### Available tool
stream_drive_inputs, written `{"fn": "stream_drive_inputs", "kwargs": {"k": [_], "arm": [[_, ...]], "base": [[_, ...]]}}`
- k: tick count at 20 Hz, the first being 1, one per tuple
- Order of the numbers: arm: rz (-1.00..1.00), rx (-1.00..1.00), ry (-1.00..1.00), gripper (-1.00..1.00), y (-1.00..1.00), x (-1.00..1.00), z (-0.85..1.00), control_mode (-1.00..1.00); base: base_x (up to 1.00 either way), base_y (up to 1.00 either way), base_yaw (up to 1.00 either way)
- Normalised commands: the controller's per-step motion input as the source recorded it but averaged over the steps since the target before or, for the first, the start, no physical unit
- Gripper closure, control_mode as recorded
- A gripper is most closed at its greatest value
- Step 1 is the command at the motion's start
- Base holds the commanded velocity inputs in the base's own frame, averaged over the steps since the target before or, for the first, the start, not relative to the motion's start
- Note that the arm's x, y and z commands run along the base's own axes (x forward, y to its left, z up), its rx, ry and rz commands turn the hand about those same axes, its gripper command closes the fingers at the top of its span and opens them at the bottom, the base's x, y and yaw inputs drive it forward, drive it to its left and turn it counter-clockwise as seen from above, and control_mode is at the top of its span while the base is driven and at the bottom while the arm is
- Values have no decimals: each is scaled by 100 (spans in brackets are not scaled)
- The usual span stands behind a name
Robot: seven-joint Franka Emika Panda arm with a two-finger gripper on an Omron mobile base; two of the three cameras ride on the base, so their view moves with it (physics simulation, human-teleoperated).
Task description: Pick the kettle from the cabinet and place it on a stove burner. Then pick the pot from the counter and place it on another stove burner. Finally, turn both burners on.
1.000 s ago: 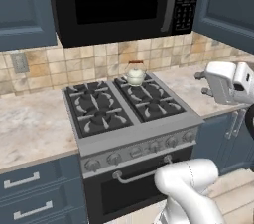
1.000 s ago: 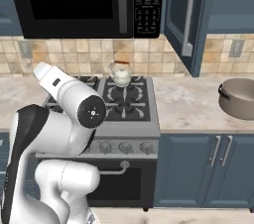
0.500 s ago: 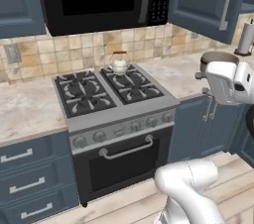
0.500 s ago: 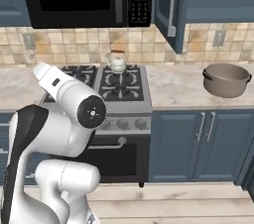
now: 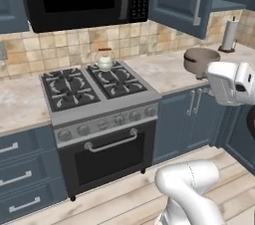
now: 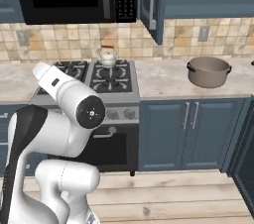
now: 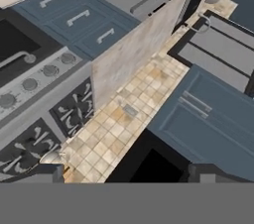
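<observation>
Left base view: the kettle (image 5: 105,60) sits on the back-right burner (image 5: 108,71) of the stove (image 5: 94,89), so the first part looks done. The pot (image 5: 198,61) stands on the counter (image 5: 164,72) to the right of the stove, under the open cabinet (image 5: 182,0) door. The white wrist hangs just in front of the pot and partly covers its near side; the fingers show at the wrist's left edge here.

Right base view: the pot (image 6: 209,71) is in full sight on the counter (image 6: 163,82), well apart from the stove (image 6: 99,82), with a black loop handle at each side. The kettle (image 6: 107,58) is on its rear burner. The front-right burner (image 6: 112,84) beside it is free.

Hand view: the picture is rolled; it looks across the tiled wall, the stove (image 7: 59,114) grates and the cabinet (image 7: 208,114) door. The gripper (image 7: 124,173) stands wide with nothing between its tips, which are barely visible at the bottom edge. A pale rounded shape at lower left is probably the kettle (image 7: 52,157), though it is too small to be sure.

The step in hand seems to be reaching for the pot. To do it well, turn the hand downward, come over one wall of the rim between the handles, and close on the rim, then carry it level to a free burner clear of the kettle.
</observation>
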Motion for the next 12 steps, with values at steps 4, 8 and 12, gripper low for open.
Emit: {"fn": "stream_drive_inputs", "kwargs": {"k": [4, 8, 12], "arm": [[0, 0, 0, -100, 0, 0, 0, 100], [0, 0, 0, -100, 0, 0, 0, 100], [0, 0, 0, -100, 0, 0, 0, 100]], "base": [[-11, -56, -3], [-6, -59, 0], [-6, -61, 0]]}}
